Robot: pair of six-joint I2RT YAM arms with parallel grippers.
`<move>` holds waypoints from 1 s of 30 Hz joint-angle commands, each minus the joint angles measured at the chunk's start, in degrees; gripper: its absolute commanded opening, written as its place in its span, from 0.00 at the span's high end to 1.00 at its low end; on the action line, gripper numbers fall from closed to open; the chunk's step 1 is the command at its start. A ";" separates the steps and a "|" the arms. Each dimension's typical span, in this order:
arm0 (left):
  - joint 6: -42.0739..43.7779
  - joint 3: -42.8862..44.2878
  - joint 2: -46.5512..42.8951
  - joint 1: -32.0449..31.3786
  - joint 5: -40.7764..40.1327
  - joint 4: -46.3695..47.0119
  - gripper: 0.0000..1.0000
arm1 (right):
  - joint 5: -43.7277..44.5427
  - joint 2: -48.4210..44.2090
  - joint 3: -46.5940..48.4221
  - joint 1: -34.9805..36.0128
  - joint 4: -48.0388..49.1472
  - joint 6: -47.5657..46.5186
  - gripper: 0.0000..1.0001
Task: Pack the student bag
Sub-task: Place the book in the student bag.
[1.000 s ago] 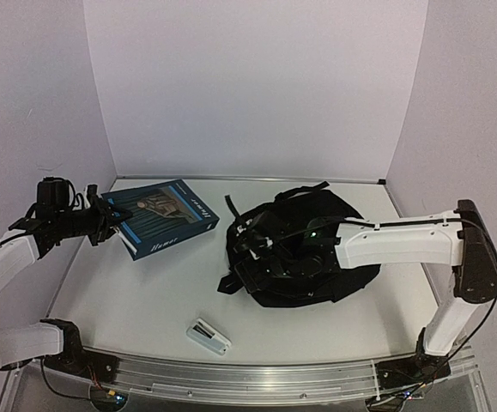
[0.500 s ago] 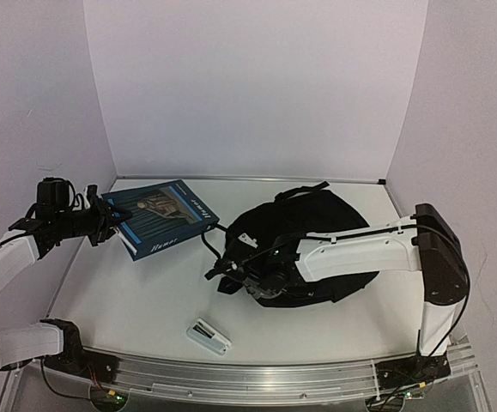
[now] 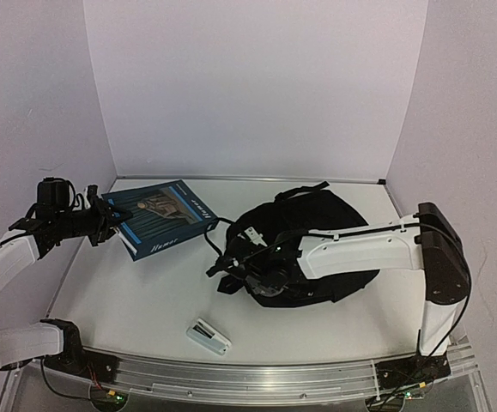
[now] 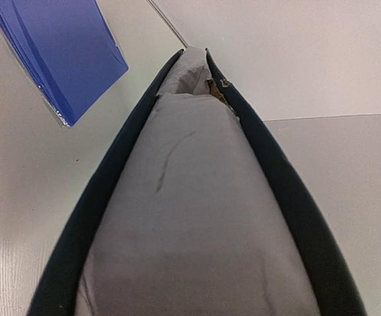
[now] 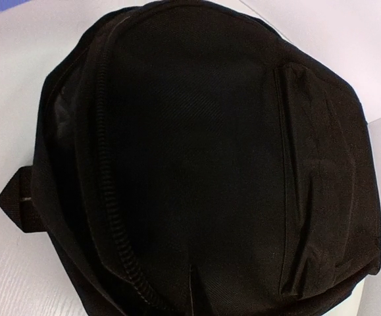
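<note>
Closed fully is how the right gripper is found, at the near-left rim of the student bag. Whether a fold of cloth, a zip pull or nothing at all is pinched cannot be told. The left gripper appears clamped on one corner of the book.

Nearest on the smooth pale table, a small white object, stapler-like and hard-shelled, is left lying well apart from both arms.

Further in, the bag is seen slumped right of centre as a soft, rounded mound of black woven fabric. A coarse zipper runs in an arc along its side, and a flat webbing strap sticks out. The zipper is judged to be open. If only a thin fold has been caught, it could be lost from the jaws on a pull. Since nothing anchors the limp bag on the slick tabletop, the whole bag could be dragged rather than opened wider. Loose straps near the fingers could also be snagged.

Further left, the book is rigid and flat, with glossy dark blue covers and a grey page block. Held by one corner, it could be levered out of the grip by its own weight, or allowed to pivot and strike the table.
</note>
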 commanded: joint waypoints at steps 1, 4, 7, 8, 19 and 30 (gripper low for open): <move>-0.21 1.02 -0.31 0.33 3.71 3.21 0.91 | 1.43 -7.85 1.26 -3.37 0.12 6.20 1.00; -1.05 0.84 -1.56 0.22 4.47 2.81 0.92 | -2.50 -15.37 -0.74 -7.16 4.12 7.80 1.00; -3.86 -0.32 -2.80 -0.46 4.89 4.67 0.92 | -11.71 -21.84 -5.00 -10.95 11.35 7.71 1.00; -5.17 -1.06 -2.76 -1.10 5.11 6.21 0.92 | -13.78 -23.04 -5.89 -11.67 12.99 7.76 1.00; -11.63 -0.23 10.60 -15.33 2.40 25.17 0.92 | -18.14 -25.52 -9.46 -12.61 17.77 9.21 1.00; -12.50 7.02 25.73 -20.05 5.83 32.77 0.93 | -21.41 -30.74 -13.96 -12.54 23.05 9.22 1.00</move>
